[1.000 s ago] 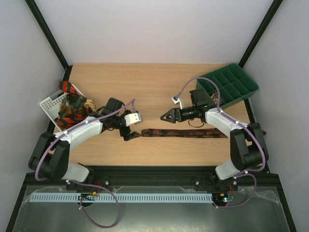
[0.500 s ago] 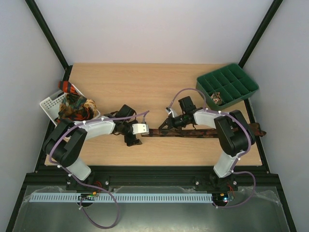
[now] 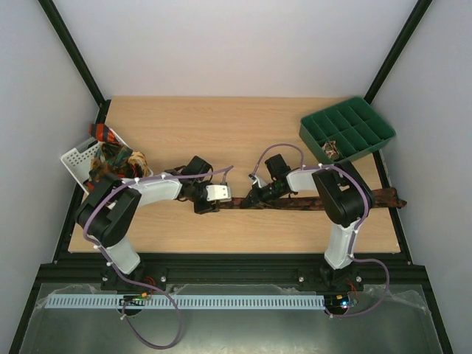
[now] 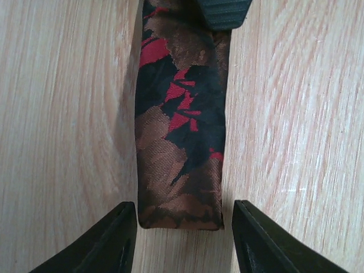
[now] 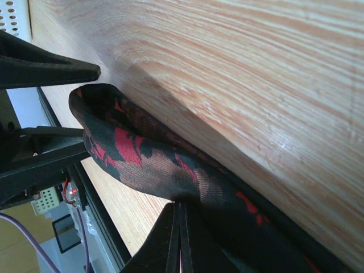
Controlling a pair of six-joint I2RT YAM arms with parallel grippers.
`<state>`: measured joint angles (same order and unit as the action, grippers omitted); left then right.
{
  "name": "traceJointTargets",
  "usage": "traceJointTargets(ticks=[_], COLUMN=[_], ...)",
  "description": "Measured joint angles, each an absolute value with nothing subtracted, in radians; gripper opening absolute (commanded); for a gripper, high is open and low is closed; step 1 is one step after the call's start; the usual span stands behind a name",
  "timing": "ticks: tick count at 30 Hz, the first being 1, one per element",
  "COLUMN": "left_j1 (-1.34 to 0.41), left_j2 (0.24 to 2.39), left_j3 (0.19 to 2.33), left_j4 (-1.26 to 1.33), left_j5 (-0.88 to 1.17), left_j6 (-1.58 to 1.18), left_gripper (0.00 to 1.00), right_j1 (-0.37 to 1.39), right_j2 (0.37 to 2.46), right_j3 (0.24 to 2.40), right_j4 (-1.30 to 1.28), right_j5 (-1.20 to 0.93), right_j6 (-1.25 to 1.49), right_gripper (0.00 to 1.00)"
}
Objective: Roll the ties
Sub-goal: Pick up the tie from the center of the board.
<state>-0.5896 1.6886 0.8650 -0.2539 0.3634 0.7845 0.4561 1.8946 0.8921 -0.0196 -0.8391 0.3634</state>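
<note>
Two grippers tend the brown tie (image 4: 181, 142) — right gripper (image 5: 180, 213) clenched on it, left gripper (image 4: 182, 222) spread astride its end; rolling likely starts with a pinch there.

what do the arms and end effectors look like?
The left arm and right arm match: black joints, white link shells, a purple cable along each. The left end effector and right end effector have black tapered fingers; a white block sits behind the left's.
</note>
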Motion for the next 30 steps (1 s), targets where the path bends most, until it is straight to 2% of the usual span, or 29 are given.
traceJointTargets(ticks=[3,13,17,21,30], left_j1=[-0.591,-0.591,-0.591,-0.591,-0.591], left_j2=[1.705,1.718,1.718,1.718,1.682], left_j3=[0.87,0.879,0.879,0.877,0.878], left_j4=[-0.26,-0.27,-0.269,-0.268,-0.272], left_j5=[0.363,0.38,0.385,0.389,0.441], left_j6=[0.801,0.808,0.808,0.806,0.786], left_gripper=[0.41,0.41,0.41,0.36,0.32], right_j1=[0.456,0.456,0.456,0.456,0.456], right_j2=[1.895,1.789,1.826,1.919,1.929], right_j3=[0.892,0.888,0.903,0.905,0.908], right_j4=[-0.02,0.014,0.037,0.043,0.046], right_j5=[-0.844,-0.859,-0.853,-0.847,-0.856], right_j6=[0.367,0.41,0.413,0.412,0.407], right_gripper=[0.01,0.01,0.01,0.01,0.01])
